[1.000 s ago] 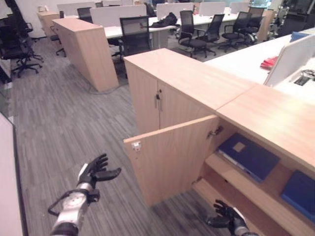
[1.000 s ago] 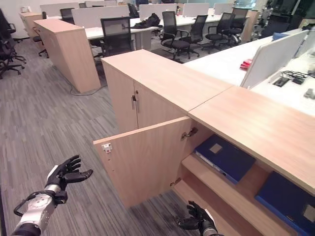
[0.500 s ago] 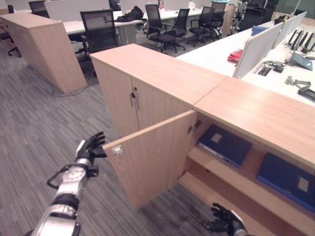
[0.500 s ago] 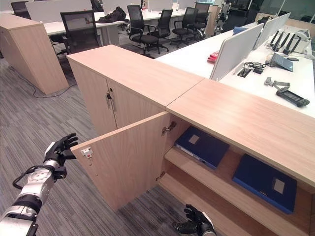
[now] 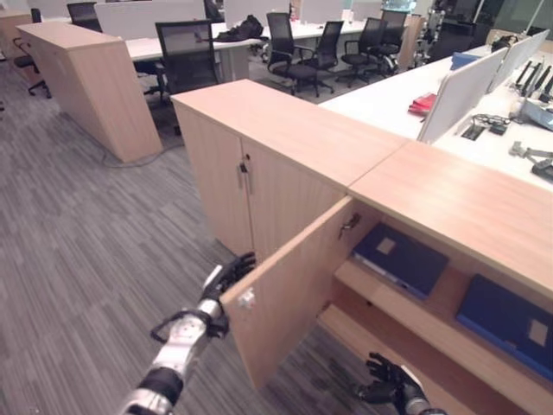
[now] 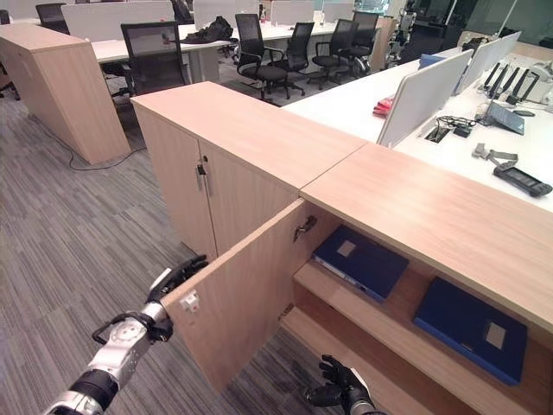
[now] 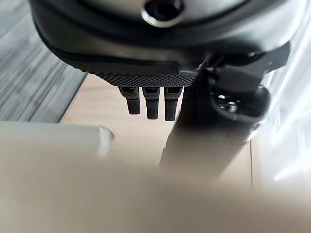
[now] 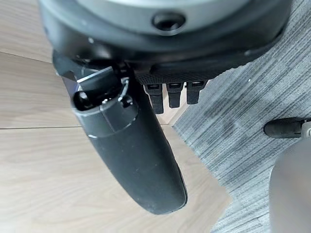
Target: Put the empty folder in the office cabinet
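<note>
The wooden office cabinet stands with its door partly open. On its upper shelf lie two blue folders, one just behind the door and another further right. My left hand rests flat on the door's outer face near its free edge, fingers straight and holding nothing. My right hand hovers low in front of the bottom shelf, open and empty, its thumb over wood and carpet.
A closed twin cabinet with metal handles adjoins on the left. A further wooden cabinet stands at the back left. Office chairs and white desks fill the back. Grey carpet spreads to the left.
The door has swung further toward the cabinet. My left hand moved right from free air onto the door's outer face. The right hand stays low. The camera has shifted.
</note>
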Robot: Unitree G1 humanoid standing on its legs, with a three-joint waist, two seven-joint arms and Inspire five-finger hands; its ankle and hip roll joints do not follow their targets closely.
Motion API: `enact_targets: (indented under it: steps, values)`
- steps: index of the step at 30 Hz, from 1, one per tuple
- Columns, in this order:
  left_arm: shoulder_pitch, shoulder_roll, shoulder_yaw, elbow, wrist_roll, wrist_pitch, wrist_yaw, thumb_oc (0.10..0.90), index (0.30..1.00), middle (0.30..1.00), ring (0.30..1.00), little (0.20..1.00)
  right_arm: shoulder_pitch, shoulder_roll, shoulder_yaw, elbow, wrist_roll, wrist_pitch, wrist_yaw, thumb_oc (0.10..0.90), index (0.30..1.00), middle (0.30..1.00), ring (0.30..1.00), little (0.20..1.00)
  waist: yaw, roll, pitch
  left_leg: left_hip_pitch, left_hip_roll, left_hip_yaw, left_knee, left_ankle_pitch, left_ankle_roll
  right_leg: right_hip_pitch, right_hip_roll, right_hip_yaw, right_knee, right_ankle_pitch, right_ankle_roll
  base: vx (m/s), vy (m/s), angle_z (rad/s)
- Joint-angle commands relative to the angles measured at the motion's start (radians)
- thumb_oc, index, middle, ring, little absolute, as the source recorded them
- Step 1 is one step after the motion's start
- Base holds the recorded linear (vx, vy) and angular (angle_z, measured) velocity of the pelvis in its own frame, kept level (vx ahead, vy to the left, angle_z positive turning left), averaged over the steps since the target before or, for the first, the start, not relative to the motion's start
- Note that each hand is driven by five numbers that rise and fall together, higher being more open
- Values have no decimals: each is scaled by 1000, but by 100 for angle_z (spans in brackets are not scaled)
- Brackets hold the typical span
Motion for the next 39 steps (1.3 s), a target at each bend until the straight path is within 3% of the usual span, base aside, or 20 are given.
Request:
enact_targets:
  steps: [1,11,12,13,14,15,16,17,19,22,29,32,33,34,35,36,39]
  values:
    - [-100,-37,-18,-85,28,-74,-76,800,900,900,900,900,-64,-30,-55,-58,-18,-54,-6,800,900,900,900,900,18,45,0,83,12,-5,5,-134,-15,-30,-71,-60,94,-46,110,0,0,0]
    - [95,47,-45,-245,40,-45,-186,800,900,900,900,900,-96,-11,-135,-78,23,-69,-28,800,900,900,900,900,40,69,44,56,-8,20,12,-131,1,-80,-93,-60,112,-20,127,-74,17,-5]
    - [113,51,-48,-269,23,-35,-194,800,900,900,900,900,-134,-12,-153,-63,26,-71,-51,800,900,900,900,900,48,84,77,43,-2,42,17,-123,4,-131,-100,-88,180,4,133,-312,-42,-43]
    - [147,56,-44,-307,-14,-19,-204,800,900,900,900,900,-159,-9,-174,-58,38,-74,-75,800,900,900,900,900,72,108,96,12,22,85,35,-111,3,-143,-138,-235,239,-24,113,-310,-47,-67]
    - [149,56,-44,-310,-14,-17,-204,800,900,900,900,900,-158,-9,-175,-58,38,-74,-75,800,900,900,900,900,69,108,95,10,22,82,38,-112,2,-144,-139,-239,243,-28,113,-306,-23,-113]
    - [179,68,-41,-344,-17,-10,-214,800,900,900,900,900,-185,-7,-183,-43,38,-77,-91,800,900,900,900,900,89,120,90,-11,34,137,58,-104,6,-133,-167,-366,299,-57,89,-141,-7,-101]
    - [181,69,-41,-346,-17,-9,-214,800,900,900,900,900,-185,-7,-183,-42,38,-78,-92,800,900,900,900,900,89,119,89,-12,34,137,59,-105,6,-135,-169,-366,303,-60,89,-194,-49,-95]
    - [201,70,-38,-370,-31,-2,-221,800,900,900,900,900,-216,-14,-189,-5,39,-79,-112,800,900,900,900,900,108,120,77,-25,40,196,73,-97,11,-119,-177,-434,337,-77,79,-37,-46,-61]
    - [212,64,-34,-379,-37,2,-218,800,900,900,900,900,-224,-16,-192,6,40,-78,-120,800,900,900,900,900,119,121,77,-20,40,216,77,-101,11,-113,-182,-446,349,-85,80,-9,-107,-97]
    - [223,40,-34,-385,-61,2,-213,800,900,900,900,900,-231,-12,-221,30,87,-81,-142,800,900,900,900,900,117,124,61,-9,45,249,79,-102,2,-91,-166,-435,281,-89,73,36,-127,-67]
    - [181,-56,-44,-355,-97,-10,-160,800,900,900,900,900,-211,-25,-213,-2,89,-87,-172,800,900,900,900,900,42,157,52,13,94,298,108,-81,-44,-58,-83,-338,162,-103,45,35,-159,-44]
    - [140,-87,-56,-329,-93,-18,-135,800,900,900,900,900,-193,-29,-188,-24,84,-84,-161,800,900,900,900,900,8,154,56,-1,153,327,189,-72,-74,-48,-43,-286,143,-125,21,33,-185,-55]
    - [122,-92,-62,-318,-89,-23,-120,800,900,900,900,900,-189,-31,-173,-31,81,-88,-162,800,900,900,900,900,-1,148,64,-20,184,329,240,-43,-87,-36,-28,-263,131,-131,10,63,-267,-74]
    - [102,-103,-52,-288,-84,-36,-90,800,900,900,900,900,-193,-42,-140,-37,74,-86,-155,800,900,900,900,900,3,140,78,-57,225,279,362,22,-116,-23,11,-209,108,-138,-15,40,-208,-62]
    - [101,-103,-51,-287,-84,-37,-90,800,900,900,900,900,-195,-42,-139,-37,75,-86,-155,800,900,900,900,900,4,140,77,-61,226,280,361,28,-116,-27,12,-208,106,-132,-17,60,-148,-83]
    - [92,-106,-48,-277,-81,-44,-74,800,900,900,900,900,-197,-47,-124,-34,72,-83,-151,800,900,900,900,900,11,135,82,-73,221,229,389,38,-115,-18,18,-184,98,-138,-21,48,-31,-132]
    - [55,-121,-26,-223,-76,-63,-17,800,900,900,900,900,-195,-56,-79,-46,67,-75,-137,800,900,900,900,900,52,103,82,-129,125,26,314,-26,-80,-13,10,-78,88,-138,-3,168,-6,-109]
